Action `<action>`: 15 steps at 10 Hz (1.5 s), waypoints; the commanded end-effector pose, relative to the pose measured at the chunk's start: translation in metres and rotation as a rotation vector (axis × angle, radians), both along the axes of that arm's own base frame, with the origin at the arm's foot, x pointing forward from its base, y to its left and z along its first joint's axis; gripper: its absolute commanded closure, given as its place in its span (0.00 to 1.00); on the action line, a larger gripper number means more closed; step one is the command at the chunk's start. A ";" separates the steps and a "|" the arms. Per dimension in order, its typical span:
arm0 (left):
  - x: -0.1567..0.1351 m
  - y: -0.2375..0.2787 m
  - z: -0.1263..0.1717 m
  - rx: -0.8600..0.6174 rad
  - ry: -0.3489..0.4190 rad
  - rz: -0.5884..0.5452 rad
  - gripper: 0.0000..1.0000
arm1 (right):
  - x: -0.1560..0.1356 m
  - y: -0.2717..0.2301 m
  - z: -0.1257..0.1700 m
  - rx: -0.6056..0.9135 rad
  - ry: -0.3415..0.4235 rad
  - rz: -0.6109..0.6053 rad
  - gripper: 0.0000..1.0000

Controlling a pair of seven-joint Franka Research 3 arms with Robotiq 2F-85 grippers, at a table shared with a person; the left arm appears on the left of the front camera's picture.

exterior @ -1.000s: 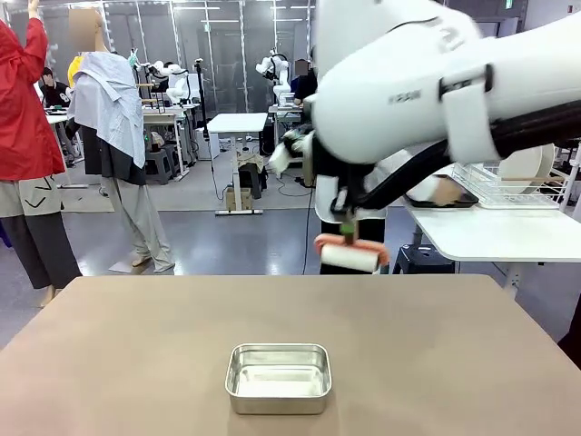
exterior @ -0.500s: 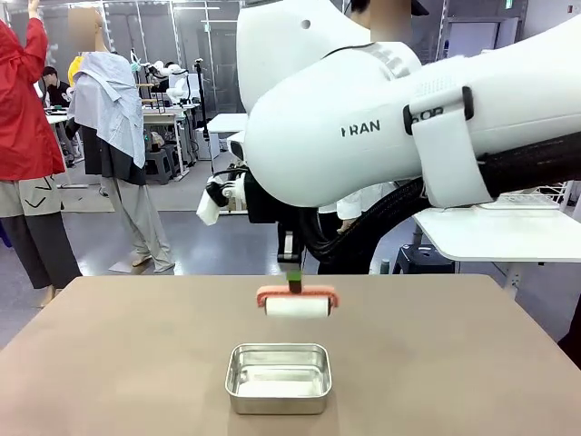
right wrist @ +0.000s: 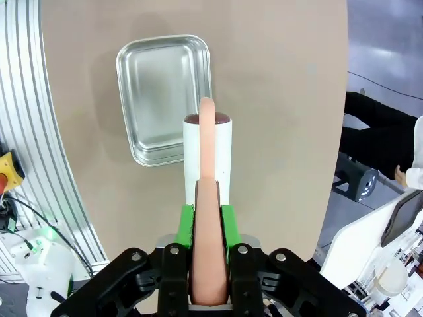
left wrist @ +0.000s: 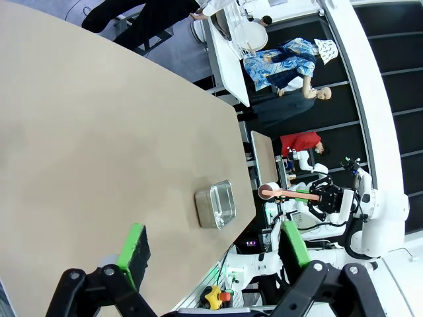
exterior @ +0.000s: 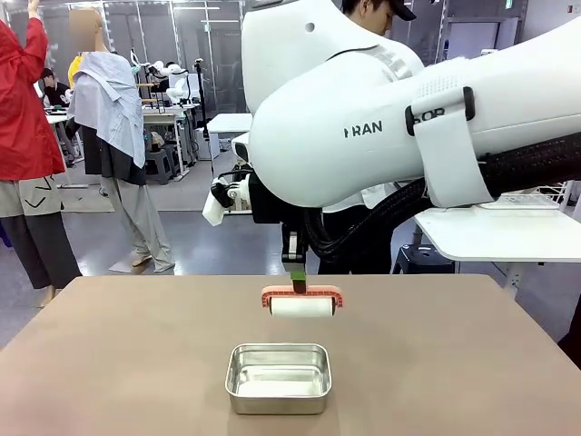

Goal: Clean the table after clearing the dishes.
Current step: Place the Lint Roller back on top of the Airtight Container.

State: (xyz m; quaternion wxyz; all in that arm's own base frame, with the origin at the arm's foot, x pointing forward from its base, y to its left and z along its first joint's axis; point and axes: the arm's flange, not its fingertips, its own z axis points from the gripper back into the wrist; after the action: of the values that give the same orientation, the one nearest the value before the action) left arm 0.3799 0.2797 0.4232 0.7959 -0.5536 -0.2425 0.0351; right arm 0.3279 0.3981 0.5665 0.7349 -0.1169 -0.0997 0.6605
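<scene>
The taupe-brown table (exterior: 109, 354) spreads across the front view. My right gripper (exterior: 298, 278) is shut on the salmon-red handle of a roller (exterior: 302, 305), whose white roll hangs level just behind a steel pan (exterior: 278, 377); whether it touches the top I cannot tell. In the right wrist view the green pads (right wrist: 186, 226) clamp the handle (right wrist: 205, 218), with the white roll (right wrist: 207, 155) beside the pan (right wrist: 164, 99). My left gripper (left wrist: 213, 246) is open high over the table (left wrist: 99, 132) with nothing between its fingers. The dishes are on the side table.
A white side table (exterior: 490, 232) with a wire rack stands off the table's far right corner. A person in dark trousers (exterior: 363, 250) stands behind the far edge, largely hidden by my right arm. Bare table top lies to both sides of the pan.
My right arm has swung from the back right to the middle, carrying the roller left and down to just behind the pan. The pan has not moved.
</scene>
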 end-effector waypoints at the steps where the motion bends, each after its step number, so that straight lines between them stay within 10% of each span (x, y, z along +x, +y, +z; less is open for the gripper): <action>1: -0.003 0.001 0.001 0.011 0.001 0.000 0.00 | 0.007 0.003 -0.011 0.049 0.073 0.093 0.79; 9: -0.003 0.001 0.001 0.011 0.001 0.000 0.00 | 0.070 0.022 -0.114 0.118 0.368 0.145 0.79; 15: -0.003 0.001 0.001 0.011 0.001 0.000 0.00 | 0.119 0.010 -0.153 0.097 0.370 0.153 0.79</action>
State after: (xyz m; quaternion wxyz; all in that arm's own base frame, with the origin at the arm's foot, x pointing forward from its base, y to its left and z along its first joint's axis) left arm 0.3801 0.2795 0.4232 0.7960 -0.5536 -0.2423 0.0349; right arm 0.4444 0.4072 0.4162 0.7031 0.0557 0.0024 0.7089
